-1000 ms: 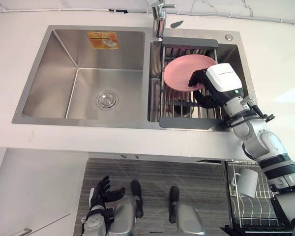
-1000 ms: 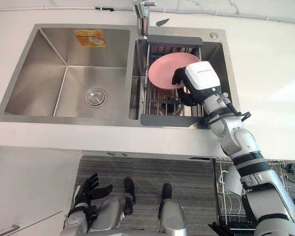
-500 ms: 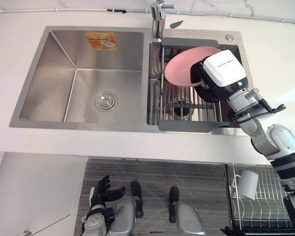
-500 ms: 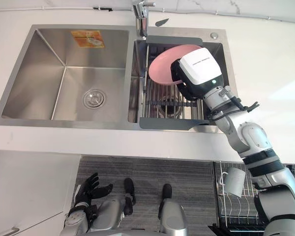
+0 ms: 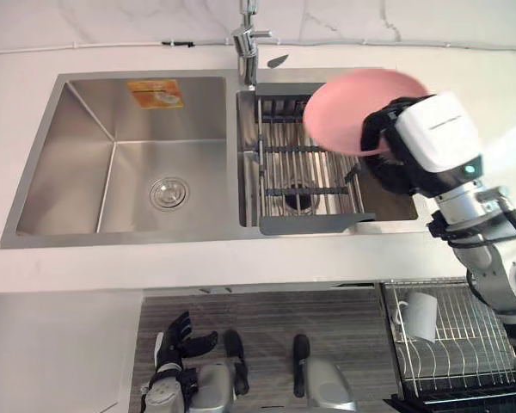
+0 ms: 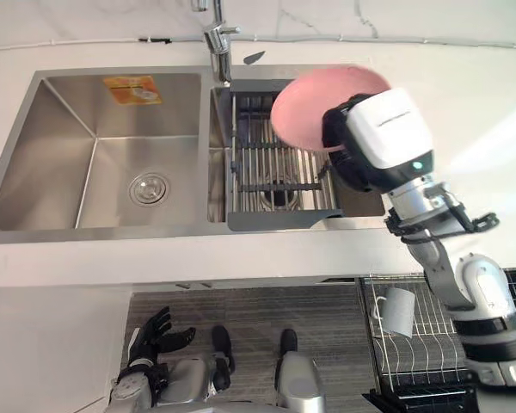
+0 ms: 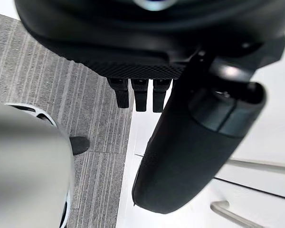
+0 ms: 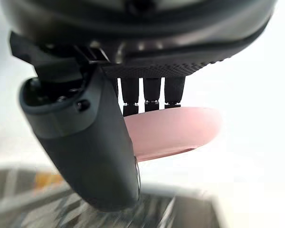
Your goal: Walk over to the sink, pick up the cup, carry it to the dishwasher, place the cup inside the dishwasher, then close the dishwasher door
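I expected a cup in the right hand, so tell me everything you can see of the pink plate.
The plate is round, plain pink and smooth, shallow with a low raised rim; it looks like plastic or glazed ceramic, but I cannot tell which. It appears whole and clean. The right hand pinches its near edge, fingers on one face and thumb on the other. It hangs tilted in the air over the far right corner of the rack in the sink's right basin. Nothing else touches it.
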You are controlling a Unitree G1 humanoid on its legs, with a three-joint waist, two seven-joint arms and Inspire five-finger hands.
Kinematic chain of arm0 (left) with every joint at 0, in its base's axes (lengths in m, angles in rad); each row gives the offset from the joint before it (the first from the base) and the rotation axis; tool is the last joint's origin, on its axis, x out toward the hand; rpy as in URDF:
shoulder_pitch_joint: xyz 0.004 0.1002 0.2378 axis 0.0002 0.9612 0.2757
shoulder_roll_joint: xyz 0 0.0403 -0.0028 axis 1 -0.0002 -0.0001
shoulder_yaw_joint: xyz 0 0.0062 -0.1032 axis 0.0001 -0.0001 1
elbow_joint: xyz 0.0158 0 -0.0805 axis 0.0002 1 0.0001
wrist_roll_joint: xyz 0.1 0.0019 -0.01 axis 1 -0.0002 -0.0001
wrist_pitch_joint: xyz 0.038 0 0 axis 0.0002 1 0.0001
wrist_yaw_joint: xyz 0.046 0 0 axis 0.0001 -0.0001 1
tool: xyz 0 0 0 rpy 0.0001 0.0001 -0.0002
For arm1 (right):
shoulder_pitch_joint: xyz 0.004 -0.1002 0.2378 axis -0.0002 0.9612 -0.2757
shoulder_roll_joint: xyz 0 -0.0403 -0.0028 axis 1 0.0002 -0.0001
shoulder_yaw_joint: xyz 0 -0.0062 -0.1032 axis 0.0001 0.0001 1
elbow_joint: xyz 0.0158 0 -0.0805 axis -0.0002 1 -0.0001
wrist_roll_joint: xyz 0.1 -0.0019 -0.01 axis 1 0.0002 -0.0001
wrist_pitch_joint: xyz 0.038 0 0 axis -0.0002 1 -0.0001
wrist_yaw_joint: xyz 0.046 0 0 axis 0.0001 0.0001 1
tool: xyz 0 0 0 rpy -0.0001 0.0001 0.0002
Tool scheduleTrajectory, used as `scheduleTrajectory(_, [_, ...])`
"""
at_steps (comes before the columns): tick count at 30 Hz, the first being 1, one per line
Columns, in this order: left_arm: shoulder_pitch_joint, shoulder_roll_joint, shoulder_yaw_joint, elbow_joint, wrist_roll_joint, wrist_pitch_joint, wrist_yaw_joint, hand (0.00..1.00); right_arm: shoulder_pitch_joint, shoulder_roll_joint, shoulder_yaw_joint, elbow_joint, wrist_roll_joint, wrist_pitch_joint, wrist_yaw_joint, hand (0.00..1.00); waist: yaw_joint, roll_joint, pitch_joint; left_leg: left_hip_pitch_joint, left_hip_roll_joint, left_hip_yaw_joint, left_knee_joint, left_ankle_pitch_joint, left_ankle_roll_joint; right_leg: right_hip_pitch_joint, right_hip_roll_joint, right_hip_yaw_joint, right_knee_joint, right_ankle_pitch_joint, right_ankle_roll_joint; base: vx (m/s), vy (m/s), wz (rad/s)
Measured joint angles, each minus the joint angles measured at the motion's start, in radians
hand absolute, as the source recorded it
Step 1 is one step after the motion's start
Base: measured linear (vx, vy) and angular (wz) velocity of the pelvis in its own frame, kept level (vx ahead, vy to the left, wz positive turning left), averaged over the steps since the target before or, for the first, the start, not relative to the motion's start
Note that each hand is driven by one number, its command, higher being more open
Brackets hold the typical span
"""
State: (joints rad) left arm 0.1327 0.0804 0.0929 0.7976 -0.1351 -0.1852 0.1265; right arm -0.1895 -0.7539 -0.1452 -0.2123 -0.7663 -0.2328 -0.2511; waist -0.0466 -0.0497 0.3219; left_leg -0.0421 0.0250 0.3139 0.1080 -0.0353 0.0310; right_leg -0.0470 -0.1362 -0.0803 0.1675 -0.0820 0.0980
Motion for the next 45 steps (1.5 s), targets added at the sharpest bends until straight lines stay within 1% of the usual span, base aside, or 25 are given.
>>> scheduleTrajectory(3, [0.004,0.004,0.0,0.017,0.003,0.003,-0.001,0.9,0.083,0.075,-0.091,-0.051,0.03,0.013,-0.032,0.3,-0.012,-0.009,-0.031,0.006,0.002,0.003,0.003,-0.001,-0.002,0.011,0.001,0.003,-0.012,0.0,0.0,0.01,-0.004,-0.04])
scheduleTrajectory(5, [0.002,0.01,0.001,0.034,0.009,0.004,-0.001,0.9,0.154,0.146,-0.142,-0.108,0.057,0.015,-0.054,0.3,-0.028,-0.012,-0.037,0.005,0.016,0.002,0.041,-0.021,-0.01,0.028,0.011,0.003,-0.017,0.0,0.0,-0.02,-0.025,-0.04])
scheduleTrajectory(6, [0.002,0.01,0.002,0.034,0.009,0.005,-0.001,0.9,0.166,0.153,-0.148,-0.117,0.061,0.015,-0.055,0.3,-0.028,-0.012,-0.037,0.003,0.02,0.003,0.049,-0.025,-0.012,0.029,0.013,0.003,-0.017,0.0,0.0,-0.05,-0.034,-0.11])
scheduleTrajectory(9, [0.005,0.007,0.016,0.036,0.009,0.005,0.0,0.9,0.224,0.189,-0.169,-0.171,0.077,0.012,-0.06,0.3,-0.031,-0.007,-0.041,-0.033,0.052,0.005,0.146,-0.076,-0.024,0.016,0.032,0.031,-0.017,-0.005,-0.008,-0.07,-0.019,-0.34])
scheduleTrajectory(10, [0.009,0.005,0.016,0.039,0.009,0.005,-0.001,0.9,0.229,0.196,-0.169,-0.173,0.076,0.01,-0.062,0.3,-0.026,-0.001,-0.044,-0.05,0.058,-0.023,0.196,-0.104,-0.033,-0.003,0.047,0.069,-0.004,-0.005,-0.009,-0.09,0.008,-0.73])
scheduleTrajectory(12, [0.01,0.001,0.019,0.041,0.006,0.005,0.001,0.9,0.24,0.207,-0.171,-0.176,0.077,0.008,-0.065,0.3,-0.026,0.006,-0.048,-0.061,0.058,-0.071,0.233,-0.143,-0.037,-0.034,0.064,0.12,0.019,-0.004,-0.01,-0.08,0.056,-0.89])
scheduleTrajectory(14, [0.011,0.001,0.019,0.045,0.006,0.005,0.001,0.9,0.277,0.222,-0.186,-0.189,0.079,0.009,-0.068,0.3,-0.043,0.007,-0.049,-0.067,0.06,-0.043,0.247,-0.161,-0.034,-0.058,0.07,0.167,0.027,0.004,-0.004,-0.08,0.098,-0.81])
scheduleTrajectory(16, [0.02,-0.005,0.038,0.048,0.006,0.005,0.002,0.9,0.296,0.251,-0.202,-0.199,0.079,0.013,-0.068,0.3,-0.052,0.008,-0.052,-0.07,0.063,0.044,0.244,-0.167,-0.023,-0.11,0.082,0.259,0.02,0.035,0.012,-0.07,0.122,-1.09])
scheduleTrajectory(17, [0.02,-0.008,0.048,0.051,0.006,0.005,0.004,0.9,0.298,0.254,-0.203,-0.198,0.079,0.016,-0.069,0.3,-0.053,0.008,-0.052,-0.071,0.063,0.064,0.245,-0.17,-0.019,-0.121,0.084,0.281,0.015,0.043,0.015,-0.05,0.132,-1.18])
scheduleTrajectory(18, [0.019,-0.012,0.067,0.061,0.006,0.004,0.006,0.9,0.307,0.263,-0.203,-0.194,0.079,0.028,-0.069,0.3,-0.059,0.009,-0.053,-0.071,0.066,0.107,0.246,-0.173,-0.01,-0.138,0.076,0.292,-0.001,0.053,0.005,-0.06,0.143,-1.14])
scheduleTrajectory(19, [0.019,-0.014,0.084,0.064,-0.003,0.004,0.009,0.9,0.318,0.271,-0.203,-0.186,0.079,0.037,-0.069,0.3,-0.055,0.01,-0.054,-0.071,0.081,0.163,0.249,-0.174,-0.001,-0.158,0.044,0.209,-0.002,0.057,-0.028,-0.06,0.138,-1.16])
scheduleTrajectory(20, [0.018,-0.012,0.093,0.066,-0.005,0.004,0.011,0.9,0.321,0.278,-0.203,-0.179,0.078,0.038,-0.069,0.3,-0.051,0.01,-0.054,-0.07,0.092,0.19,0.253,-0.174,0.007,-0.168,0.022,0.148,0.014,0.058,-0.043,-0.05,0.111,-1.08])
scheduleTrajectory(21, [0.017,-0.005,0.102,0.069,-0.007,0.004,0.016,0.9,0.323,0.291,-0.203,-0.17,0.077,0.042,-0.068,0.3,-0.046,0.01,-0.054,-0.067,0.107,0.224,0.263,-0.176,0.01,-0.192,-0.006,0.057,0.067,0.052,-0.053,-0.03,0.051,-0.89])
scheduleTrajectory(22, [0.017,0.007,0.111,0.072,-0.01,0.004,0.021,0.9,0.336,0.303,-0.205,-0.163,0.077,0.048,-0.068,0.3,-0.049,0.01,-0.054,-0.056,0.12,0.247,0.266,-0.177,0.01,-0.203,-0.032,-0.03,0.166,0.024,-0.08,-0.02,0.001,-0.8])
scheduleTrajectory(23, [0.017,0.018,0.12,0.071,-0.011,0.004,0.022,0.9,0.365,0.313,-0.217,-0.162,0.077,0.049,-0.067,0.3,-0.049,0.007,-0.056,-0.044,0.129,0.26,0.273,-0.178,0.009,-0.191,-0.047,-0.071,0.26,-0.017,-0.085,-0.01,-0.052,-0.52])
scheduleTrajectory(24, [0.018,0.021,0.123,0.071,-0.011,0.004,0.022,0.9,0.376,0.32,-0.224,-0.16,0.077,0.048,-0.067,0.3,-0.049,0.004,-0.058,-0.042,0.133,0.265,0.283,-0.181,0.004,-0.18,-0.052,-0.085,0.278,-0.045,-0.081,0.0,-0.083,-0.4])
scheduleTrajectory(25, [0.018,0.029,0.132,0.07,-0.01,0.004,0.022,0.9,0.386,0.332,-0.236,-0.157,0.077,0.046,-0.067,0.3,-0.048,-0.001,-0.062,-0.038,0.134,0.272,0.298,-0.191,-0.014,-0.171,-0.05,-0.099,0.259,-0.061,-0.061,-0.02,-0.15,-0.47])
scheduleTrajectory(26, [0.017,0.021,0.161,0.074,-0.01,0.01,0.027,0.9,0.389,0.339,-0.247,-0.137,0.078,0.044,-0.066,0.3,-0.048,0.006,-0.064,-0.039,0.136,0.259,0.306,-0.202,-0.033,-0.157,-0.037,-0.086,0.223,-0.074,-0.029,-0.05,-0.163,-0.68])
scheduleTrajectory(27, [0.025,0.011,0.191,0.081,-0.011,0.018,0.033,0.9,0.395,0.357,-0.251,-0.089,0.082,0.046,-0.065,0.3,-0.047,0.02,-0.071,-0.038,0.148,0.232,0.294,-0.203,-0.036,-0.148,-0.003,-0.072,0.188,-0.053,-0.041,-0.06,-0.155,-0.61])
scheduleTrajectory(29, [0.049,0.022,0.206,0.082,-0.011,0.024,0.036,0.9,0.439,0.403,-0.273,-0.022,0.131,0.069,-0.059,0.3,-0.049,0.026,-0.083,-0.037,0.165,0.221,0.273,-0.197,-0.057,-0.139,0.032,-0.058,0.137,-0.027,-0.054,-0.03,-0.093,-0.4])
scheduleTrajectory(31, [0.05,0.024,0.206,0.082,-0.011,0.025,0.036,0.9,0.48,0.436,-0.307,0.018,0.172,0.091,-0.052,0.3,-0.052,0.028,-0.084,-0.037,0.167,0.22,0.253,-0.179,-0.065,-0.14,0.038,-0.063,0.123,-0.017,-0.06,-0.01,-0.099,-0.07])
scheduleTrajectory(35, [0.047,0.024,0.205,0.093,-0.009,0.029,0.031,0.9,0.519,0.469,-0.33,0.079,0.249,0.098,-0.033,0.3,-0.058,0.039,-0.086,-0.042,0.157,0.174,0.239,-0.153,-0.068,-0.131,0.037,-0.074,0.113,-0.011,-0.062,0.01,-0.033,0.09])
scheduleTrajectory(38, [0.036,0.023,0.183,0.106,-0.003,0.029,0.02,0.9,0.509,0.489,-0.328,0.109,0.32,0.093,-0.03,0.3,-0.063,0.055,-0.081,-0.048,0.134,0.137,0.226,-0.137,-0.062,-0.128,0.018,-0.09,0.126,-0.013,-0.059,-0.01,0.026,0.25])
scheduleTrajectory(41, [0.033,0.02,0.132,0.101,-0.001,0.023,-0.002,0.9,0.449,0.488,-0.321,0.151,0.395,0.092,-0.027,0.3,-0.053,0.077,-0.065,-0.065,0.109,0.139,0.216,-0.131,-0.054,-0.171,-0.005,-0.078,0.16,-0.017,-0.052,-0.08,0.06,-0.01])
scheduleTrajectory(45, [0.013,0.012,0.11,0.1,-0.002,0.018,-0.013,0.9,0.318,0.448,-0.288,0.235,0.431,0.095,-0.023,0.3,-0.047,0.105,-0.007,-0.104,0.086,0.16,0.208,-0.131,-0.044,-0.24,-0.018,-0.042,0.181,-0.006,-0.039,-0.12,0.055,-0.13])
